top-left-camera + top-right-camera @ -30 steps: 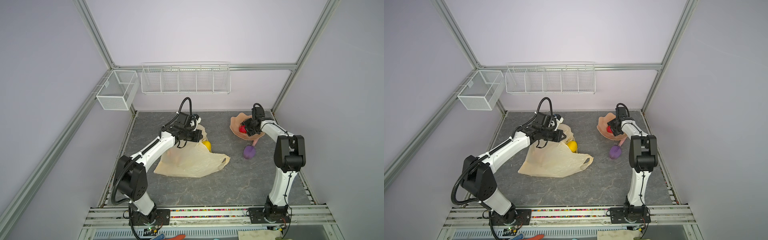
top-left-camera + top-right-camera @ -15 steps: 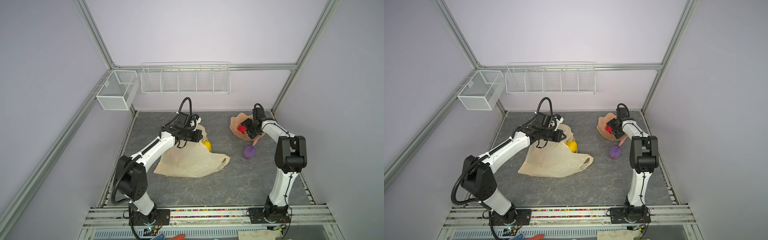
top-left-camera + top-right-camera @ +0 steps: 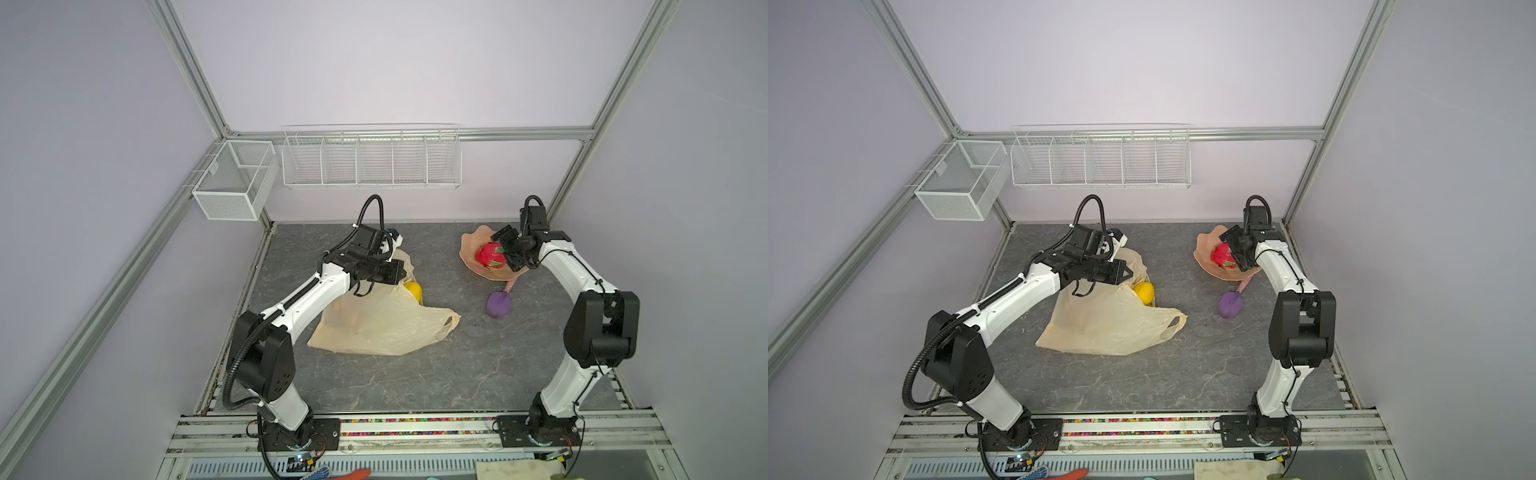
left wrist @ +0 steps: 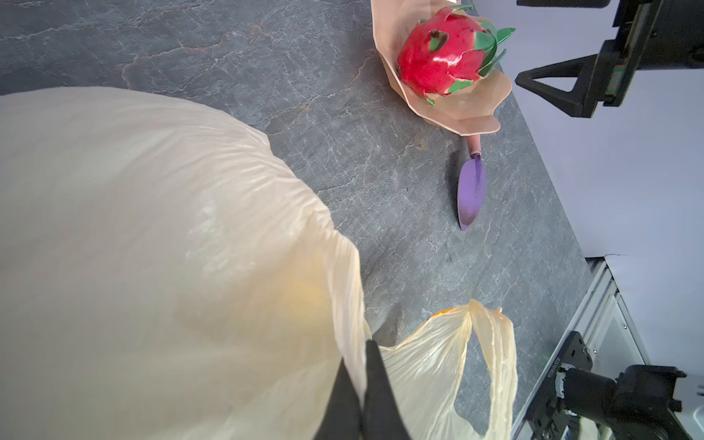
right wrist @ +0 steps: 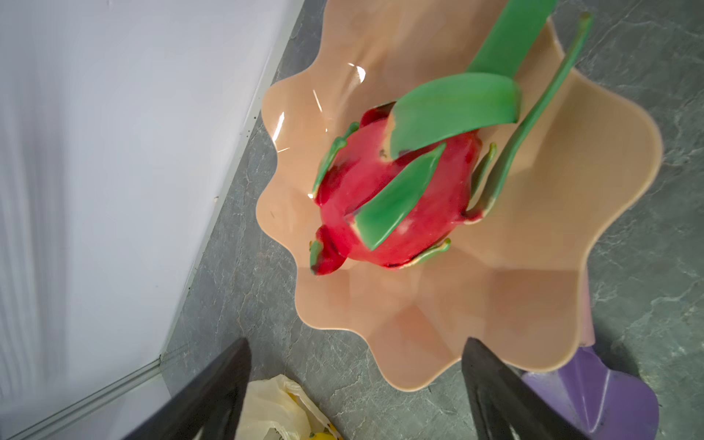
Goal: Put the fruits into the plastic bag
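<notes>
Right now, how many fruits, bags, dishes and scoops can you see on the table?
fruits: 2, the dragon fruit and the yellow fruit
plastic bag: 1
pink dish: 1
purple scoop: 1
total: 5 seen; the bag may hide more

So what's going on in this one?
The left pincer is shut on an edge of the plastic bag and holds it lifted, with a yellow fruit at the bag's mouth. The right pincer hangs open over the dragon fruit, which lies in the pink dish and is not yet gripped. A purple scoop lies on the table by the dish.
</notes>
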{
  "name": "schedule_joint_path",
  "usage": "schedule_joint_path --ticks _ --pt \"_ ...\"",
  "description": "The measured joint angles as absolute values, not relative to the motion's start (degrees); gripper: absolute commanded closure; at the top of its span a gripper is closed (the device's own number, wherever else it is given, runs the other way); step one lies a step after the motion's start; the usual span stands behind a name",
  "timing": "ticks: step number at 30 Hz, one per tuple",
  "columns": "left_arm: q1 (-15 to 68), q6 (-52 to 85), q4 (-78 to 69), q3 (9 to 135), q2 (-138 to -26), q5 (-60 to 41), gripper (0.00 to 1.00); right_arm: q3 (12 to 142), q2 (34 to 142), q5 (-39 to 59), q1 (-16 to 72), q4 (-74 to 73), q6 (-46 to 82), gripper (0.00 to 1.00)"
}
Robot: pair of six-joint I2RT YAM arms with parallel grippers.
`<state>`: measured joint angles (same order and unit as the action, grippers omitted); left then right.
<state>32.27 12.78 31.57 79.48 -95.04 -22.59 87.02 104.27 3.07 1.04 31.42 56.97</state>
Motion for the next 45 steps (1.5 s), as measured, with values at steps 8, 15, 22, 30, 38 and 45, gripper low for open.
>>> schedule_joint_path --ticks 8,15,22,30,38,45 --pt "32.3 12.8 31.6 79.5 -95.0 -22.8 1.0 90.1 111.5 4.4 -1.3 30.5 57.0 0.12" --pt "32.3 12.8 31.6 79.5 -95.0 -22.8 1.0 91.6 115.8 5.4 -1.4 28.5 58.3 0.12" --pt "32.2 12.8 31.6 79.5 -95.0 -22.7 1.0 93.1 118.6 5.7 -1.7 26.1 59.4 0.12" --pt "32.2 12.8 31.6 79.5 -95.0 -22.8 1.0 93.6 120.1 6.4 -1.8 23.2 60.9 0.12" --pt "32.2 12.8 31.7 79.5 -95.0 -22.7 1.0 93.4 120.8 6.7 -1.8 21.0 61.3 0.12" --pt "32.2 12.8 31.8 79.5 -95.0 -22.8 1.0 94.2 121.5 6.7 -1.8 20.9 61.0 0.12"
